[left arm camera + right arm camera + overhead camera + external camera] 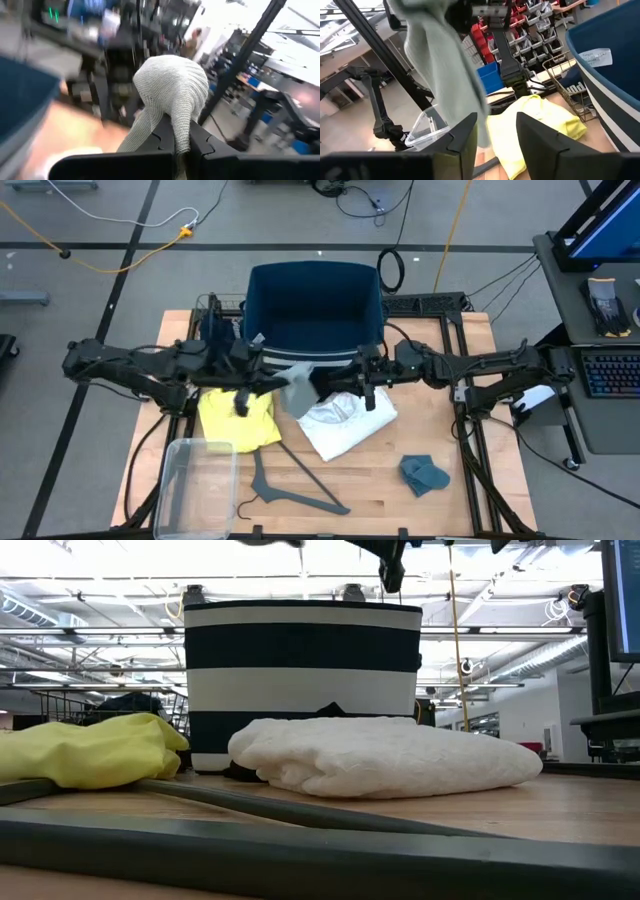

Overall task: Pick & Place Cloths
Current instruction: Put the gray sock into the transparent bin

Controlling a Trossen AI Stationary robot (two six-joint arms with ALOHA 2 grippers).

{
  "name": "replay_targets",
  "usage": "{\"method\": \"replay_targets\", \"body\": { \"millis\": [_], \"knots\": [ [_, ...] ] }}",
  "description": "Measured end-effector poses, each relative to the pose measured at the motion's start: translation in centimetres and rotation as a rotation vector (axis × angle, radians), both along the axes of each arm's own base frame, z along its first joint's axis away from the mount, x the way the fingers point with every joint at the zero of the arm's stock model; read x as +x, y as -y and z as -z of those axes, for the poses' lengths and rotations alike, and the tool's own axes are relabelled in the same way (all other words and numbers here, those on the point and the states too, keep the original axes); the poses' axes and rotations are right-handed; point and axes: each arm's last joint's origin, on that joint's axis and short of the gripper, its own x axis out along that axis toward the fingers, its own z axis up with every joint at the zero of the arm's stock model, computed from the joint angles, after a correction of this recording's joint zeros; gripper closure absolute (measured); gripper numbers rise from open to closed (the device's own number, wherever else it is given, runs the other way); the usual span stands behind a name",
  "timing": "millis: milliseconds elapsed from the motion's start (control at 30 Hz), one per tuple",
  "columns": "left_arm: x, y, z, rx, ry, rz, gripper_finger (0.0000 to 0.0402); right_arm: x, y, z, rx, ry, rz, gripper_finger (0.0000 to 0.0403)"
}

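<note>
A grey knit cloth [172,85] is up in the air at the table's middle, in front of the striped navy basket [315,315], with my left gripper [182,137] shut on it. From the right, my right gripper [495,132] faces it, open, with nothing between its fingers; the cloth [440,65] hangs just in front of one finger. Below them, a yellow cloth [238,418] and a folded white cloth [340,423] lie flat on the table. A teal rag [424,474] lies near the front right. My left gripper pinches a bunched part of the grey cloth [176,122] between its two fingers, coming level from the table's left. A rounded bulge of cloth stands out beyond the fingertips, and the rest [297,387] hangs slack below, clear of the table. I cannot tell whether the hanging cloth touches my right gripper's finger [465,132].
A grey hanger [290,490] lies at the front middle, next to a clear plastic bin [195,485] at the front left. A wire basket [215,320] stands left of the navy basket. The wood between the white cloth and the teal rag is bare.
</note>
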Motion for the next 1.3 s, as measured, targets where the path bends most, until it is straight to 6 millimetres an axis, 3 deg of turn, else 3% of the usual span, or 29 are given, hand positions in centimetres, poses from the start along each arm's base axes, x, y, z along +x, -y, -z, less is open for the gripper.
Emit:
{"method": "replay_targets", "body": {
  "millis": [233,567,867,1033,1300],
  "knots": [
    [-3.3,1.7,0.6,-0.271,-0.195,0.051,0.0401,0.0,0.4,0.2,-0.014,-0.017,0.013,0.0258],
    [-6.5,4.2,1.3,-0.593,-0.472,0.173,0.0401,-0.1,1.3,0.2,-0.025,-0.019,0.046,0.026],
    [-9.9,5.2,-1.7,-0.669,-0.821,0.127,0.0401,-0.1,1.8,0.3,-0.025,-0.029,0.061,0.0258],
    [-10.0,6.3,-1.5,-0.676,-1.011,0.07,0.0401,-0.1,1.7,0.3,-0.05,-0.025,0.059,0.0259],
    [-8.5,9.9,1.9,-0.649,-1.444,0.053,0.0401,-0.1,1.8,0.3,-0.056,-0.025,0.062,0.026]
  ]
}}
